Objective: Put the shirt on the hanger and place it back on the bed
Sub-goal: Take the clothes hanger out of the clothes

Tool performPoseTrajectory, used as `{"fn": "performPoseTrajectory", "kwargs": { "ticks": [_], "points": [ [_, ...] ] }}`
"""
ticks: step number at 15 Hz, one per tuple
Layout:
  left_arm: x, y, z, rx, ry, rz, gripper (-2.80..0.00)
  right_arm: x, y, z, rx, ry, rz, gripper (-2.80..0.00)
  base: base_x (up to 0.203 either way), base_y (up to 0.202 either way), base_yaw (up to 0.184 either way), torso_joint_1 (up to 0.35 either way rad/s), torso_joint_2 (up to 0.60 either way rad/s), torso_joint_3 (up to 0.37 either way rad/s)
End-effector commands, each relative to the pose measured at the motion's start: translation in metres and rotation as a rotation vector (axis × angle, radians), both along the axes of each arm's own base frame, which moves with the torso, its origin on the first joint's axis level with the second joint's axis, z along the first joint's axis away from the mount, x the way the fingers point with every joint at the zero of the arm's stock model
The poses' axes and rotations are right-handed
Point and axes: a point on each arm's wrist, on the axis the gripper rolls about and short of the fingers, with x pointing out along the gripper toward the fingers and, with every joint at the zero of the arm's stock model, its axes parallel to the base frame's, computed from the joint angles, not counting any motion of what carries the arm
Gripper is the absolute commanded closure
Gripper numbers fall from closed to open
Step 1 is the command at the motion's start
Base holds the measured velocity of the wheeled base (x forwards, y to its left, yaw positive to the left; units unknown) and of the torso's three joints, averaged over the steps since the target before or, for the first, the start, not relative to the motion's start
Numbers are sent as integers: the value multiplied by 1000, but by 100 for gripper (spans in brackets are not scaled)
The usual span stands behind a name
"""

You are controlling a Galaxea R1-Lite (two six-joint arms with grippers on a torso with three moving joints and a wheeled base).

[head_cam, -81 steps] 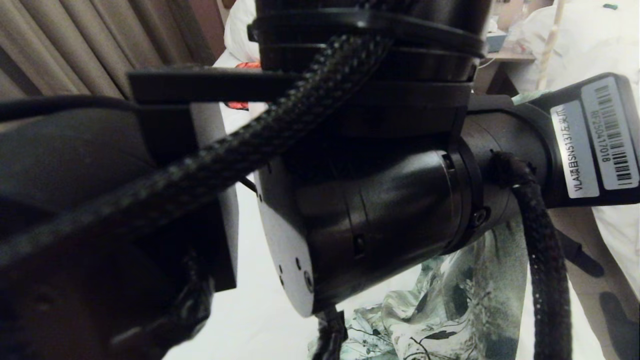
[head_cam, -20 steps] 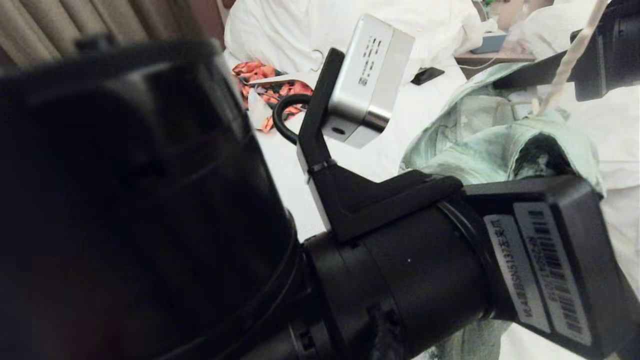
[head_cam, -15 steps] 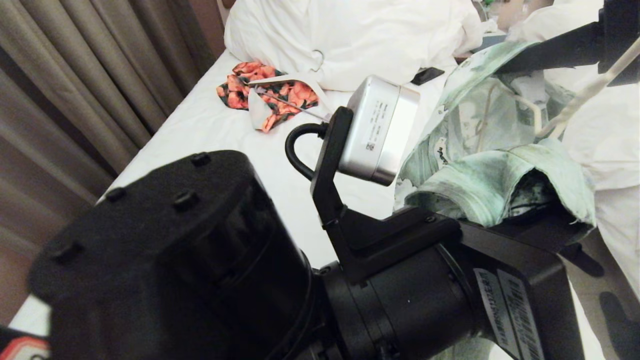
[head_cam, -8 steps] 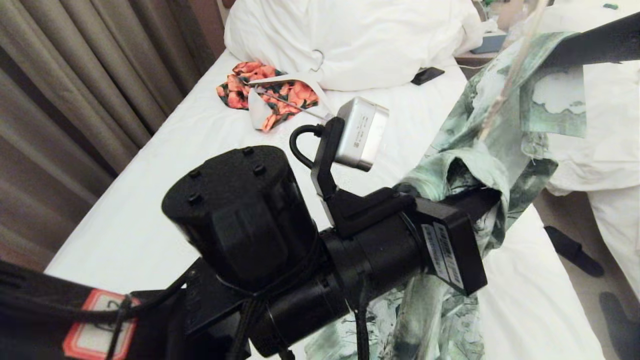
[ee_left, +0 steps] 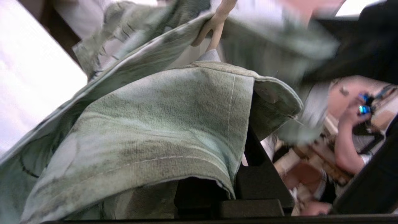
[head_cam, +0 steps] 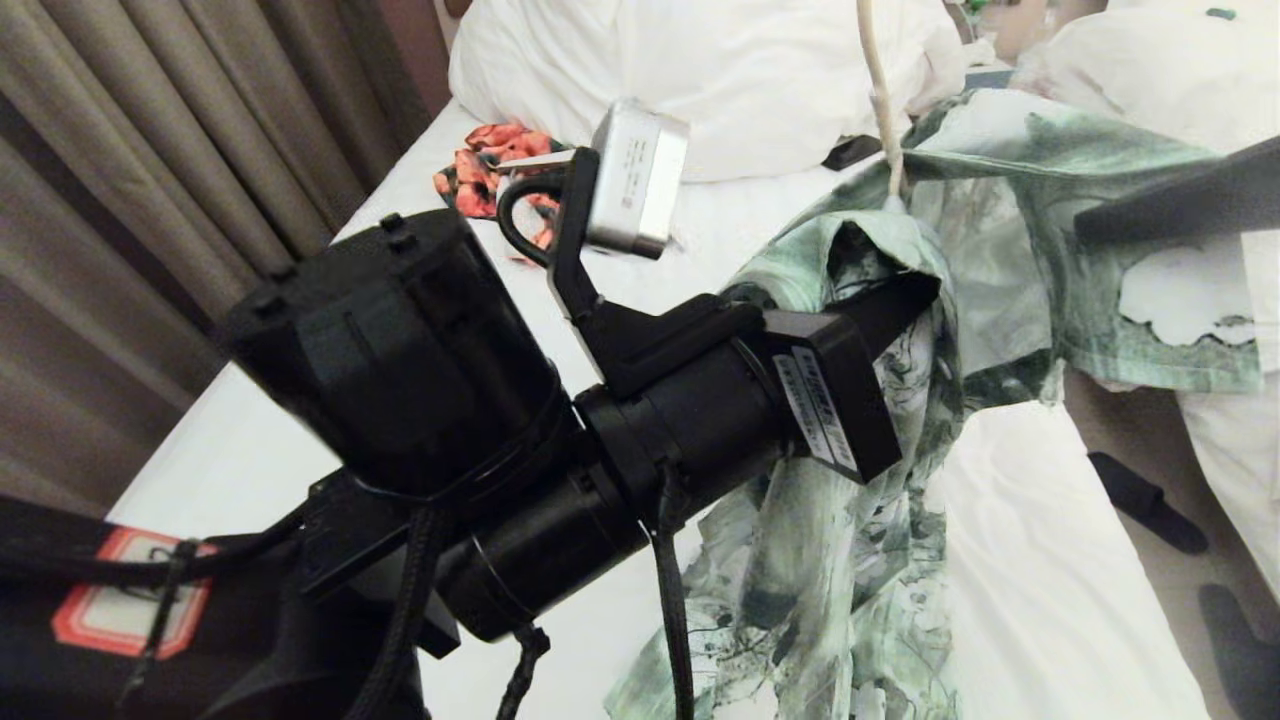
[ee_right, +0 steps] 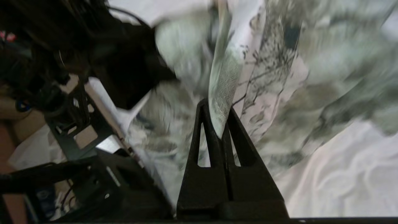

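The green-and-white printed shirt [head_cam: 850, 560] hangs in mid-air over the bed [head_cam: 300, 400], its lower part trailing onto the white sheet. My left gripper [head_cam: 905, 295] is pushed into a fold of the shirt. In the left wrist view the hem [ee_left: 174, 124] drapes over one finger and runs down between the closed fingers [ee_left: 261, 174]. My right gripper [head_cam: 1090, 222] is shut on another edge of the shirt [ee_right: 222, 102], further right. The cream hanger [head_cam: 878, 90] rises out of the shirt's top and off the frame. Its lower part is hidden in the cloth.
An orange-and-black garment [head_cam: 480, 160] and bulky white pillows [head_cam: 720, 70] lie at the head of the bed. A dark flat object [head_cam: 850, 152] is by the pillows. Curtains [head_cam: 150, 150] hang on the left. Another bed with duvets [head_cam: 1150, 60] and shoes on the floor [head_cam: 1140, 490] are to the right.
My left arm has dropped away from the camera and swung toward the bed. The shirt has spread out wider between the grippers. The hanger has gone from slanting right to nearly upright.
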Motion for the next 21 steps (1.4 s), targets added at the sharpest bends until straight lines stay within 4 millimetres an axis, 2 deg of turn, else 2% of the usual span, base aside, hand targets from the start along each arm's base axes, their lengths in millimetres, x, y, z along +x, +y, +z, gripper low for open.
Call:
{"fn": "performPoseTrajectory", "kwargs": {
  "ticks": [1, 3, 6, 7, 13, 17, 18, 21],
  "points": [
    [-2, 5, 10, -79, -37, 16, 0, 0, 1, -2, -9, 17, 3, 0, 0, 0, 0, 0, 0, 0],
    [-4, 4, 14, -158, -67, 36, 0, 0, 3, -3, -14, 24, 9, 0, 0, 0, 0, 0, 0, 0],
    [-4, 4, 14, -187, -75, 34, 0, -1, 4, -3, -12, 22, 20, 0, 0, 0, 0, 0, 0, 0],
    [-5, 4, 13, -190, -76, 32, 0, -2, 3, -2, -9, 19, 22, -280, 0, 0, 0, 0, 0, 0],
    [-4, 1, 7, -189, -73, 28, 0, -10, -6, 2, 14, 9, 15, -280, 0, 0, 0, 0, 0, 0],
    [-5, 1, 5, -192, -75, 24, 0, -13, -19, 19, 152, -69, -74, -280, 0, 0, 0, 0, 0, 0],
    [-6, 0, 5, -190, -74, 20, 0, -9, -21, 25, 201, -103, -101, 0, 0, 0, 0, 0, 0, 0],
    [-10, -3, 4, -188, -71, 6, 0, 8, -6, 31, 328, -81, -125, 0, 0, 0, 0, 0, 0, 0]
  ]
}}
